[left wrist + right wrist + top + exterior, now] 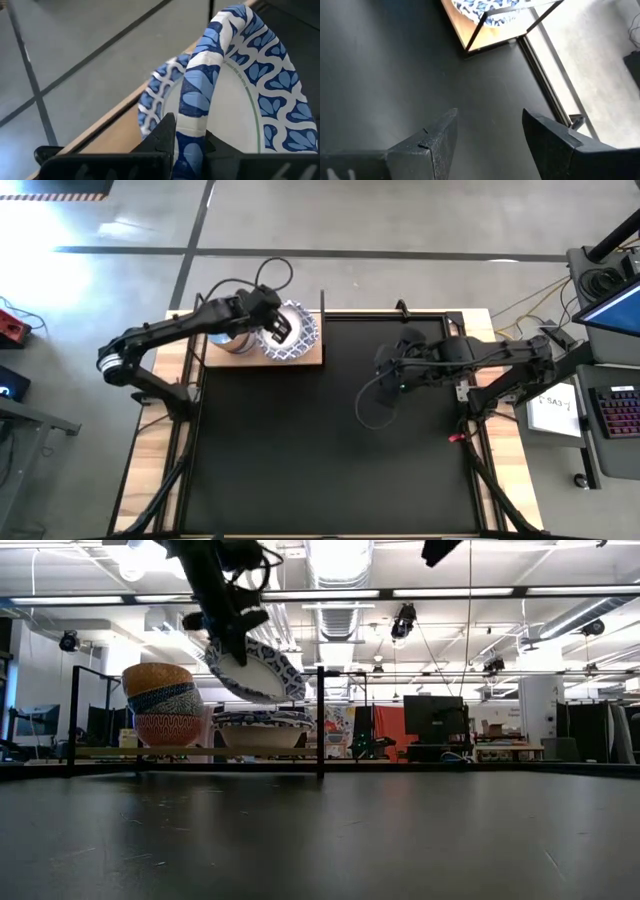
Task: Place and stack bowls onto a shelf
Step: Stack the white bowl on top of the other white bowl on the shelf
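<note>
A large black mat (320, 440) covers the table, with a keyboard (618, 413) beside it.

1 white bowl with a blue patterned rim (258, 668) is seen clamped by its rim in the left gripper (186, 134), tilted. Directly below that gripper, a pile of the same large bowls (262, 730) is seen on the 1 shelf (200, 751); their exact number cannot be told. Beside it, 1 stack of 3 visible smaller bowls (163, 705) is counted. 2 arms are shown.
</note>
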Robot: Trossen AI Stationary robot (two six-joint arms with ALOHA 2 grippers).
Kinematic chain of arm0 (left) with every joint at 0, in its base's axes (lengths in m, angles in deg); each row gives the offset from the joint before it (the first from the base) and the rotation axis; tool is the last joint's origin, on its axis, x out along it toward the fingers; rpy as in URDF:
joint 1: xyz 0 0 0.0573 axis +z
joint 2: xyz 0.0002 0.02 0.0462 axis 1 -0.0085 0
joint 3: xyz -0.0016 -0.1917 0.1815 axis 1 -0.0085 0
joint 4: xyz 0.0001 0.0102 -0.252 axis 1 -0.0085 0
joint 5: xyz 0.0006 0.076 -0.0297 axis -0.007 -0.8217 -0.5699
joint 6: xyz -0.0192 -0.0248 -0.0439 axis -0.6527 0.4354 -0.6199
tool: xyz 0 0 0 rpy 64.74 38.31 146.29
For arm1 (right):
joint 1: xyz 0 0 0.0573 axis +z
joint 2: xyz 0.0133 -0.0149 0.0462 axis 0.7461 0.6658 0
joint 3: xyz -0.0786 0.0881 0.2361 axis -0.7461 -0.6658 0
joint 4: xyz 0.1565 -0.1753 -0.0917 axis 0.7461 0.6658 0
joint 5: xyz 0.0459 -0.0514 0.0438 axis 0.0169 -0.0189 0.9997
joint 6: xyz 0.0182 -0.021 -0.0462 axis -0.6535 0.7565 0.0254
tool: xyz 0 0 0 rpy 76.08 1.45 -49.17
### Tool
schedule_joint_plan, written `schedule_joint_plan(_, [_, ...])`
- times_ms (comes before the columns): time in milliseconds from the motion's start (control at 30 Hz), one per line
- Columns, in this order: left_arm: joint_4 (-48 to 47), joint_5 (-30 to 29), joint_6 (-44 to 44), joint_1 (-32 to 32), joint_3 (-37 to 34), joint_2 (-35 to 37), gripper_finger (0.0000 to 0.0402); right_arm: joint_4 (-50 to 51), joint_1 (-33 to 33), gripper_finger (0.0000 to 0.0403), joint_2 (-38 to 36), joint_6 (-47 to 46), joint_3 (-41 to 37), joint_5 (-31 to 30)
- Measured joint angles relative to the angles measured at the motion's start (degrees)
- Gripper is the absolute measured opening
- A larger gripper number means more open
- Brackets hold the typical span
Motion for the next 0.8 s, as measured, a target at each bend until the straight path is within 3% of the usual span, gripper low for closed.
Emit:
schedule_joint_plan(100, [3.1,0.7,1.3,2.2,-0.3,-1.7,0.0,-0.4,-0.3,0.021,-0.6,1.1,-2.3,0.1])
schedule_joint_plan(300, [8.1,8.4,3.3,6.6,-0.5,-4.2,0.0009,-3.8,-0.3,0.021,-3.4,1.8,-8.4,0.2])
schedule_joint_plan(500, [11.9,12.4,3.2,9.7,-2.2,-5.5,0.0014,-10.6,-0.3,0.021,-8.3,2.0,-15.5,0.7])
schedule_joint_plan(800, [12.0,13.5,3.7,10.6,-3.2,-6.3,0.0015,-26.2,-0.3,0.021,-15.7,3.9,-27.4,10.8])
